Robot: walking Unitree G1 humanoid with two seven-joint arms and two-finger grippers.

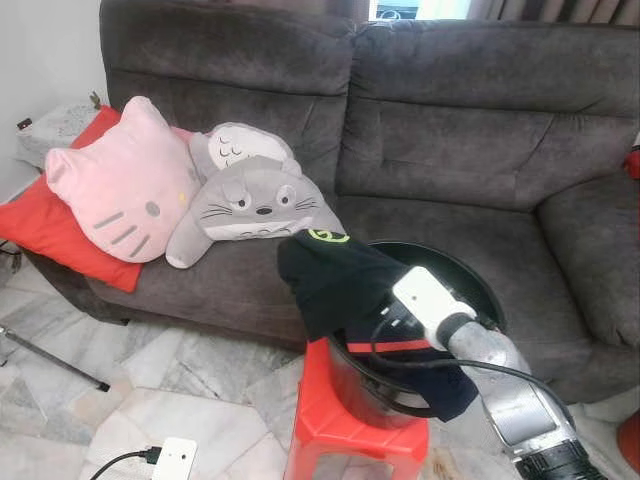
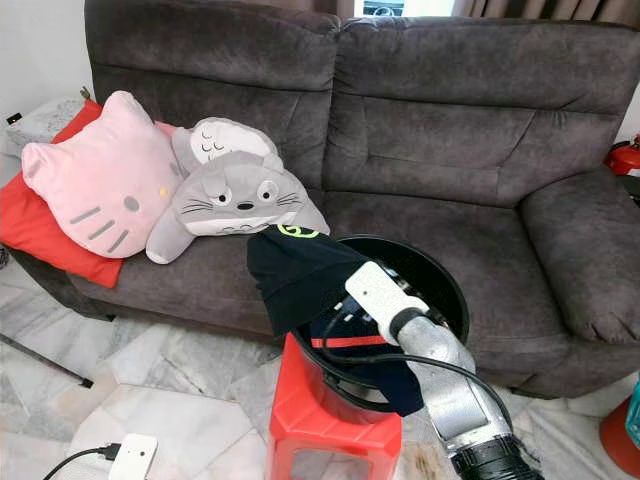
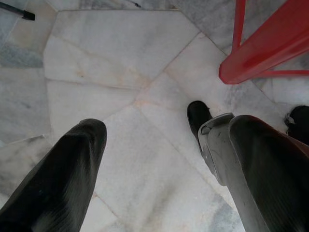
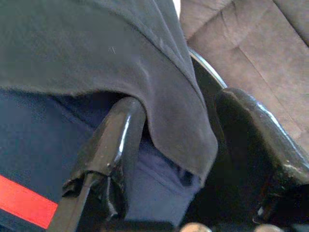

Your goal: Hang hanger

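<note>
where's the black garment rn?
Black garment is draped over the black bucket's left rim on the red stool, before the sofa, at the right gripper.

Getting soft, even daylight all over, with a bright window (image 1: 420,9) glowing behind the sofa (image 1: 450,140). Shining a little on the floor tiles (image 3: 120,58). Looking sharp from the head, but blurring close up on the black fingers (image 4: 111,145).

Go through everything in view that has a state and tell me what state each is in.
Black garment: draped over the bucket rim, hem between the right tool's fingers.
Black bucket: upright on the red stool.
Right tool: open, at the garment.
Left tool: open, idle above the floor.
Plug: in its socket.
</note>
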